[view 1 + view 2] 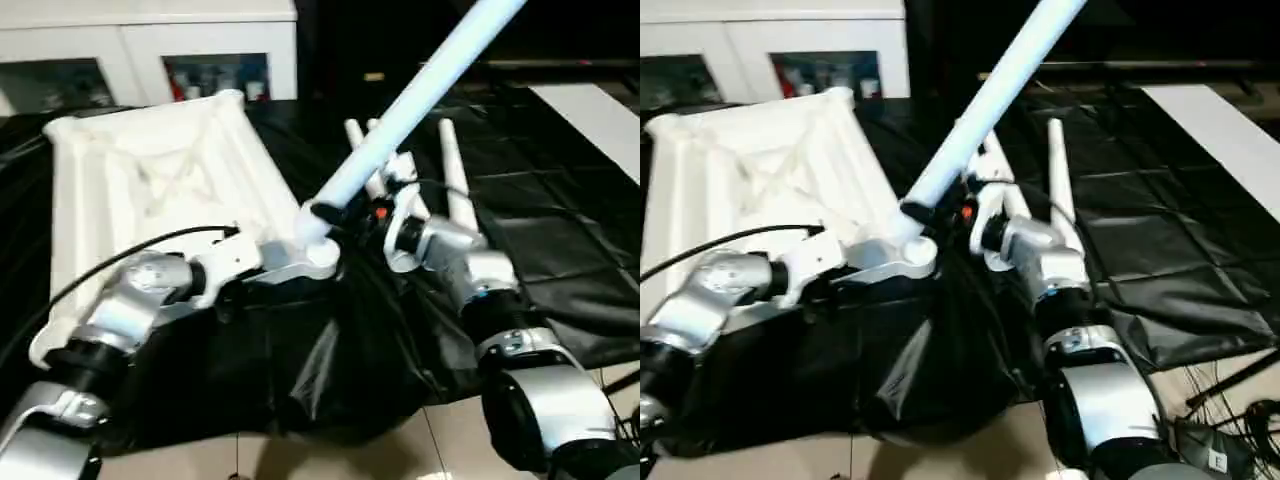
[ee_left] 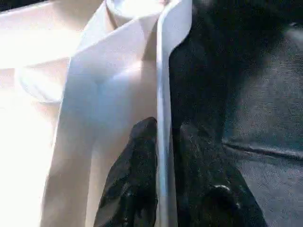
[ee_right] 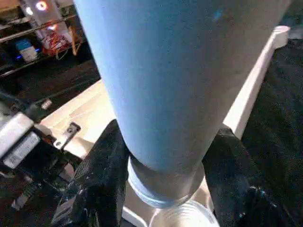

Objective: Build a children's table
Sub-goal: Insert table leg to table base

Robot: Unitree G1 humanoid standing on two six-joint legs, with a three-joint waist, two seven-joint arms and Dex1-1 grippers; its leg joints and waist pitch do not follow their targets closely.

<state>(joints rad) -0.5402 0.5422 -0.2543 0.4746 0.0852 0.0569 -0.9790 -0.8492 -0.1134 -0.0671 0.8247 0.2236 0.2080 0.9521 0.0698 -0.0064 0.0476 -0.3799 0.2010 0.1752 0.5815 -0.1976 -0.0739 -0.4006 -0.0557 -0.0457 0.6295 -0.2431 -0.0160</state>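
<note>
The children's table top (image 1: 150,170) lies upside down, white and rimmed, on the left of the black sheet. My left gripper (image 2: 164,127) is at its near right corner, with one black finger on each side of the thin rim (image 2: 163,71), shut on it. My right gripper (image 3: 168,132) is shut on a long white leg (image 1: 420,90) just above its ribbed end. The leg tilts up and away to the right. Its ribbed end hangs right over the round corner socket (image 3: 184,215). Other loose legs (image 1: 458,185) lie on the sheet behind my right wrist.
A white glass-door cabinet (image 1: 150,50) stands behind the big table. The black sheet (image 1: 560,220) hangs crumpled over the near edge, with tan floor (image 1: 350,450) below. A white strip (image 1: 600,115) lies at the far right. A black cable (image 1: 120,255) loops over my left forearm.
</note>
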